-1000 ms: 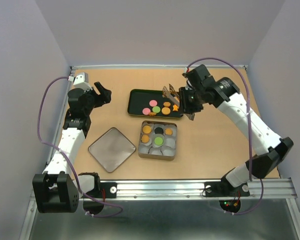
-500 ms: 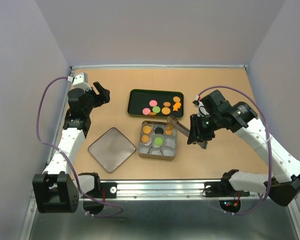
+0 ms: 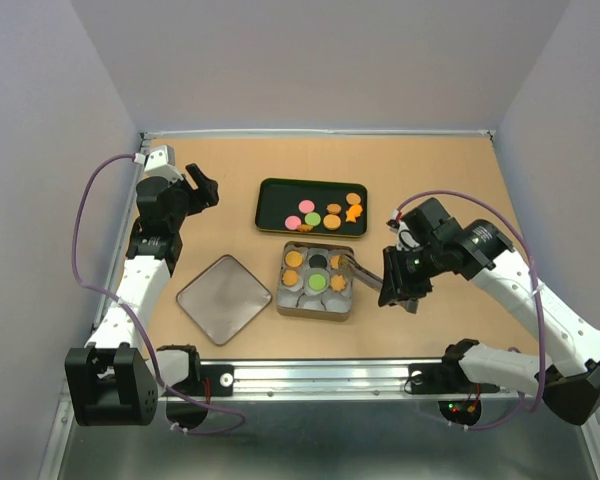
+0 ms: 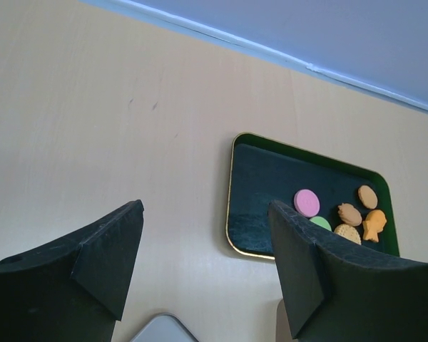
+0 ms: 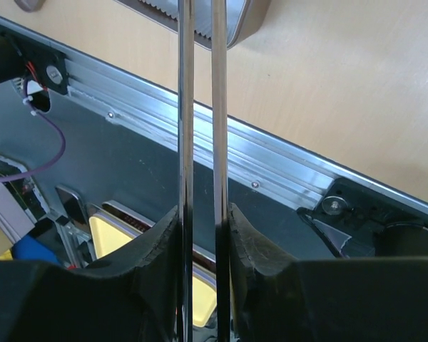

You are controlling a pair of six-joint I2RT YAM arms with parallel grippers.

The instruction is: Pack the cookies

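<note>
The right gripper [image 3: 395, 285] is clamped on a pair of metal tongs [image 3: 352, 266], its jaws pressed against the two blades in the wrist view. The tong tips reach left over the right side of the open tin [image 3: 283, 298]. Whether they carry a cookie is too small to tell. The left gripper [image 3: 202, 188] hangs at the far left with its jaws wide apart and nothing between them.

Most of the cookies [image 3: 312, 218] lie loose at the right end of the dark tray [image 3: 270, 205], just beyond the tin; several others already sit in the paper cups [image 3: 302, 297] inside the tin. The lid [image 3: 224, 297] lies on the table [image 3: 450, 190] to the tin's left.

The step appears to be a drop into a cup on the tin's right side. To do it well, centre the tips over one free cup and bring them low before easing the squeeze, so the piece does not bounce out; keep the blades off the cup rims, which would likely tip or crumple; lift straight up afterwards.

A second ago the right gripper held the tongs at the far right end of the tray; it has since swung near and right, and the tips have come from the tray to the tin. The left gripper, the lid and the tin have not moved.
</note>
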